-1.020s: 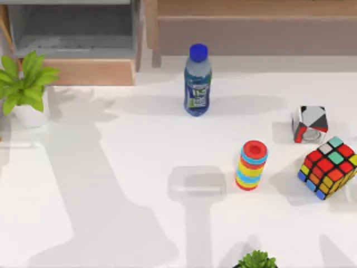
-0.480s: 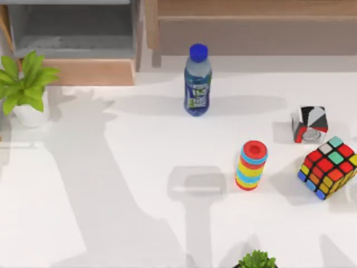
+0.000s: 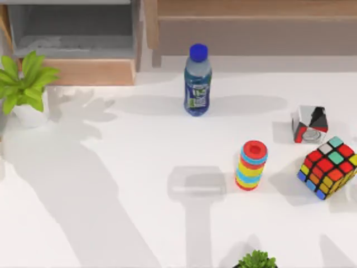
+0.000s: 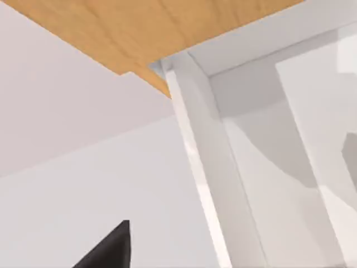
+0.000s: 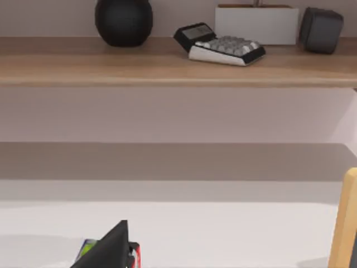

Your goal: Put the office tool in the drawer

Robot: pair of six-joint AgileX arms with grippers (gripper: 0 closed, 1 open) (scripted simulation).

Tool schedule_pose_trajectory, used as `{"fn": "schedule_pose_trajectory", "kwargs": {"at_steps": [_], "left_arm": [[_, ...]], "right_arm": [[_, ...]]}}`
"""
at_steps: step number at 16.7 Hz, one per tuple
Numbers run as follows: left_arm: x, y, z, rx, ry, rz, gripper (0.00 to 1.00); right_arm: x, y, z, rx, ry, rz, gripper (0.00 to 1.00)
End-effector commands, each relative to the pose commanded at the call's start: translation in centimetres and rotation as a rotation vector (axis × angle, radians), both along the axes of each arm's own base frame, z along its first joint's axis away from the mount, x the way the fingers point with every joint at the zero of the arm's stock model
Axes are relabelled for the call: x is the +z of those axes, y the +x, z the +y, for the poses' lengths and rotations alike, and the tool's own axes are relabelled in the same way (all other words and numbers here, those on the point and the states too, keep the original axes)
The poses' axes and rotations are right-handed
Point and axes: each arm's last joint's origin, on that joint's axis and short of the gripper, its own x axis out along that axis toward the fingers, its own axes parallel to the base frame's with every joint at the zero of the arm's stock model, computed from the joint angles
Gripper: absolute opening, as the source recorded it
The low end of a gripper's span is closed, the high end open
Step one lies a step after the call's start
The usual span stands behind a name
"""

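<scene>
- Left end effector [image 4: 110,251]: just a dark tip at the left wrist view's edge, so cannot tell whether spread, narrow or holding anything.
- Close by the drawer [image 4: 139,28], at the corner where the tan front panel meets a pale grey side wall.
- Right end effector [image 5: 111,247]: idle, low over the desk [image 3: 139,145], facing the long shelf [image 5: 167,61]; cannot tell its opening either.
- Office tool: not clearly placed. Possibly the pale streak [image 3: 39,42] on the drawer's grey floor in the top view, though maybe mere glare.
- Likely handling, going by the task's wording: light, stiff, smooth and somewhat slippery; prone to pivoting or rolling if pinched off-centre.
- Best hold: across the narrow width at mid-length, closing gently but fully so it cannot swing.
- If already resting in the drawer: nothing left but pulling clear of the walls without nudging it.
- If not: lowering close to the floor before letting go, given how easily it might skid.
</scene>
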Motion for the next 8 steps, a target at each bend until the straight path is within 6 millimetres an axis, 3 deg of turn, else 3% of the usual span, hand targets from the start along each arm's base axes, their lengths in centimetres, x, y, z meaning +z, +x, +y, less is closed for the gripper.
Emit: {"fn": "schedule_pose_trajectory", "kwargs": {"at_steps": [4,8], "left_arm": [[0.4,-3.8,4.6,-0.120,0.301,-0.218,1.00],[-2.3,-8.4,7.8,-0.214,0.640,-0.328,1.00]], "right_arm": [[0.0,0.0,0.0,0.000,0.000,0.000,1.00],[0.0,0.0,0.0,0.000,0.000,0.000,1.00]]}}
